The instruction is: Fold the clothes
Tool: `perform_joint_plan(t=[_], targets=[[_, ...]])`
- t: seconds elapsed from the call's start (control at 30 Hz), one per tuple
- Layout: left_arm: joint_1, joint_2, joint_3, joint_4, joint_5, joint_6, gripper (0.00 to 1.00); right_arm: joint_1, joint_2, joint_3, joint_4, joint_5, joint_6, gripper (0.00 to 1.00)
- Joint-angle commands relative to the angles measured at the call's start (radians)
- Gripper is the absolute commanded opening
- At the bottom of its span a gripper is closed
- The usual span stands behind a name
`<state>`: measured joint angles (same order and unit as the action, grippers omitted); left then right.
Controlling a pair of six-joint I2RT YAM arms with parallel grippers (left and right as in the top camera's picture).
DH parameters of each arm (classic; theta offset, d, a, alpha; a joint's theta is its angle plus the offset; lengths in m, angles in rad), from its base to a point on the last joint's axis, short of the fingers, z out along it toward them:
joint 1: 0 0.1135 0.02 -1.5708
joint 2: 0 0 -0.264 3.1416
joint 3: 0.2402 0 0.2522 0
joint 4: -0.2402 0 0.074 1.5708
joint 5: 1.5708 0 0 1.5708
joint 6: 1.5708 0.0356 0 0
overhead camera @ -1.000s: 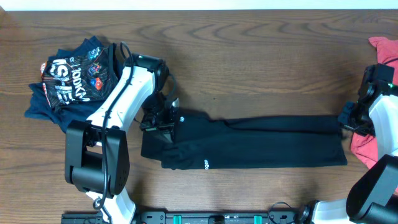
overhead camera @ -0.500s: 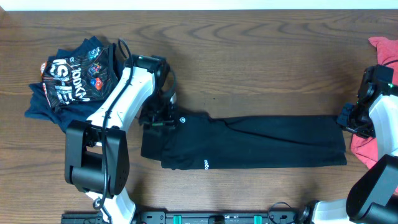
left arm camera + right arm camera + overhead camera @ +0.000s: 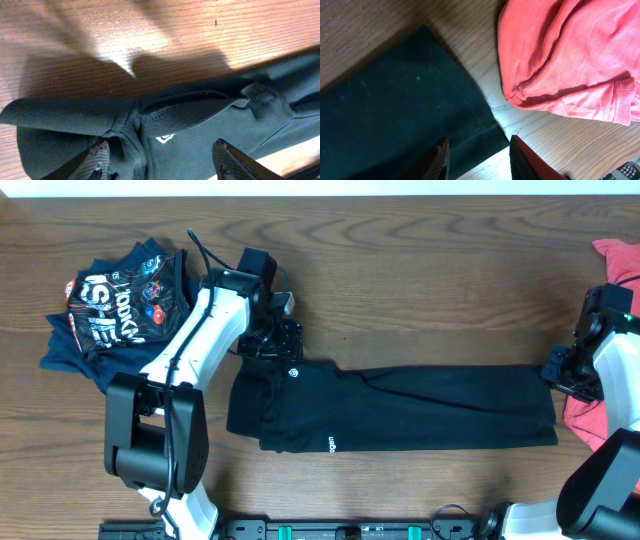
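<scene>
Jaws on the left gripper [image 3: 160, 145] stand apart, gripping nothing, over the far left edge of the black T-shirt [image 3: 420, 405]. Jaws on the right gripper [image 3: 480, 142] stand apart too, empty, at its right end. On the wooden table [image 3: 420, 270] the shirt lies flat in the middle. A navy printed pile [image 3: 110, 305] sits far left, a red top [image 3: 570, 55] far right. A tiny white logo [image 3: 165, 138] shows.

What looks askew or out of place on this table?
The black T-shirt lies as a long folded strip, but its left end is rumpled: a loose flap gapes open there, while the right end lies flat. The printed navy garment sits in a crumpled heap. Nothing looks damaged.
</scene>
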<state>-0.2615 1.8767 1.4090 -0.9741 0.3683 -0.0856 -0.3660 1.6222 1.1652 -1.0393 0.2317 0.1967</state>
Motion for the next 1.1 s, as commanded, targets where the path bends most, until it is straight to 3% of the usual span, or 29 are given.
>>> perform_joint_plan(t=[0.0, 0.3, 0.53, 0.67, 0.87, 1.07], targets=[[-0.028, 0.030, -0.001, 0.013, 0.013, -0.003, 0.68, -0.007, 0.000, -0.002, 0.001, -0.004, 0.001, 0.38], [-0.089, 0.126, -0.001, 0.027, 0.003, -0.013, 0.66, -0.007, 0.000, -0.002, 0.002, -0.004, 0.000, 0.39], [-0.093, 0.112, 0.000, 0.051, 0.002, -0.012, 0.34, -0.007, 0.000, -0.002, 0.003, -0.004, 0.000, 0.39], [-0.092, 0.074, 0.001, 0.079, 0.002, -0.012, 0.09, -0.007, 0.000, -0.002, 0.003, -0.004, 0.000, 0.39], [-0.093, -0.021, 0.001, 0.024, 0.060, -0.013, 0.07, -0.007, 0.000, -0.002, 0.003, -0.003, 0.000, 0.39], [-0.108, -0.106, 0.001, -0.133, 0.093, -0.012, 0.07, -0.007, 0.000, -0.002, 0.003, -0.004, 0.000, 0.39]])
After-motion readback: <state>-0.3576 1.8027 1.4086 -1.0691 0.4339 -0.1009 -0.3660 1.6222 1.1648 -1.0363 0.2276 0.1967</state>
